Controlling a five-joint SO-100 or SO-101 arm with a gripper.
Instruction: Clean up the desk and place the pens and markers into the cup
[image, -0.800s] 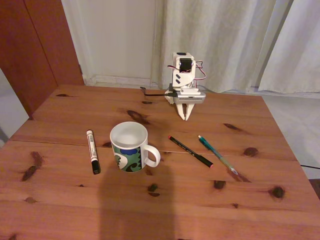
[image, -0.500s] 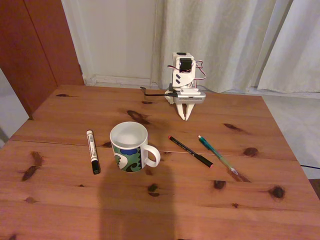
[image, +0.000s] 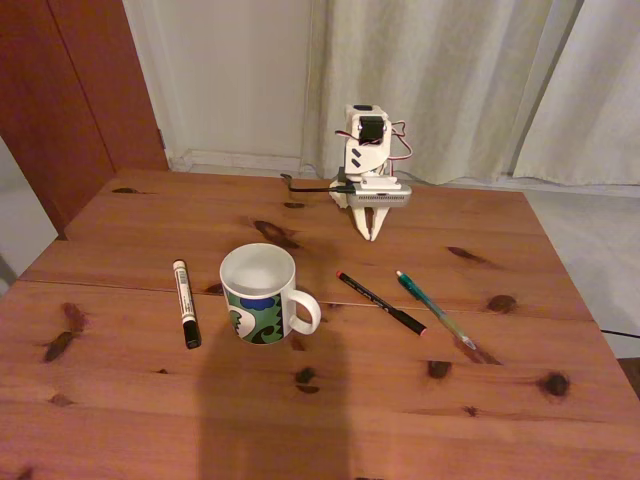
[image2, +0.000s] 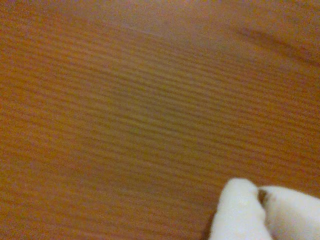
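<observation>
Large reddish-brown pine plank surface (image: 130, 400) with dark knots and a seam running across it, seen from a fixed view at the near edge. At the far edge, a small white robot arm folded low, its white two-part fingers (image: 371, 226) pointing down at the wood, tips drawn together with nothing between them. In the wrist view, blurred orange-brown wood grain (image2: 125, 110) close up, with the white fingers (image2: 239, 210) pressed against each other in the lower right corner. Near the middle of the surface, a white ceramic mug (image: 258, 293) with a green, blue and black swirl pattern round its lower body, upright, handle turned to the right of the fixed view, inside empty. Left of the mug and apart from it, a thick white marker with a black cap (image: 185, 303), lying flat, cap toward the near edge. Right of the mug, a thin black pen with red ends (image: 381, 303), lying at a slant. Further right, a teal translucent pen (image: 433, 308), lying nearly parallel to the black one, not touching it. Behind the surface, pale curtains (image: 450, 80) and a dark reddish wooden panel (image: 70, 90) at the left.
</observation>
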